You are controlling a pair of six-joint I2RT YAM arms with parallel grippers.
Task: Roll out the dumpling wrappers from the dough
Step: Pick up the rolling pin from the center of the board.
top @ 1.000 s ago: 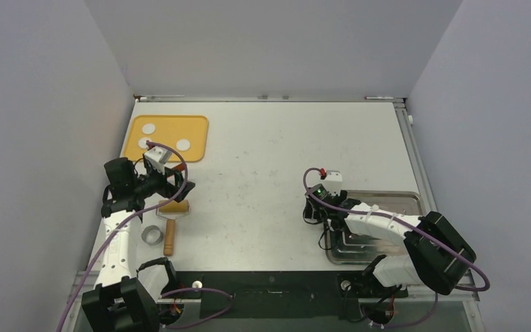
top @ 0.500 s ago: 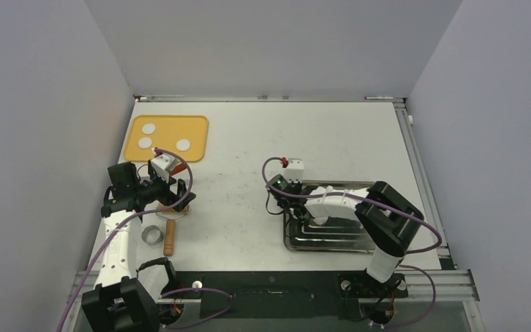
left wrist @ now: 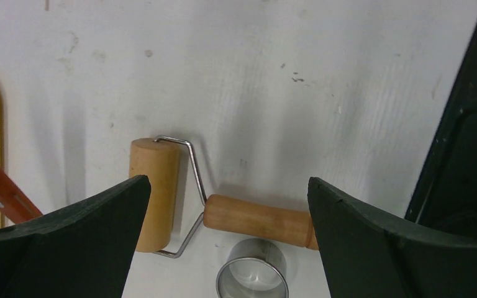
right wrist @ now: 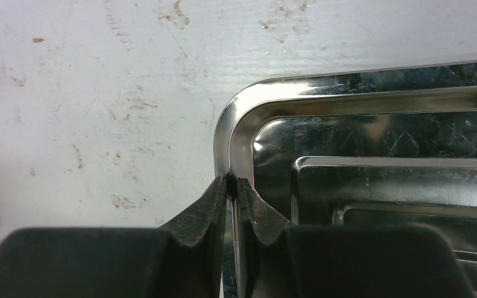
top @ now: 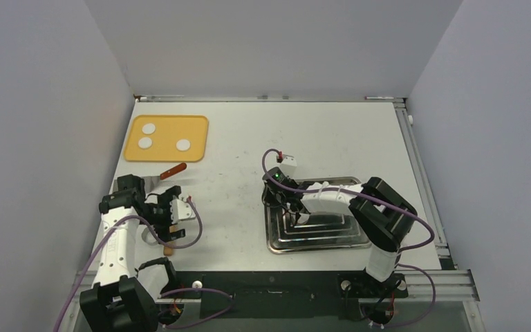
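Observation:
Three small white rounds of dough (top: 149, 128) lie on the yellow board (top: 197, 124) at the back left. These are the dumpling wrappers. A wooden roller (left wrist: 154, 192) with a wire frame and a wooden handle (left wrist: 258, 220) lies on the table. My left gripper (left wrist: 223, 242) hangs above that handle, open wide and touching nothing; from above it (top: 176, 218) sits near the front left edge. My right gripper (right wrist: 231, 183) is shut on the left rim of the steel tray (right wrist: 348, 99), which lies right of centre (top: 332, 245).
A small shiny metal ring (left wrist: 251, 276) stands just beside the roller handle. A red-brown handled tool (top: 173, 171) lies on the table below the yellow board. Side walls close in the table on the left and right.
My right gripper shut on the tray's rim and pulled the tray leftward toward the middle. My left arm drew back toward the near edge over the roller, uncovering the red-brown tool.

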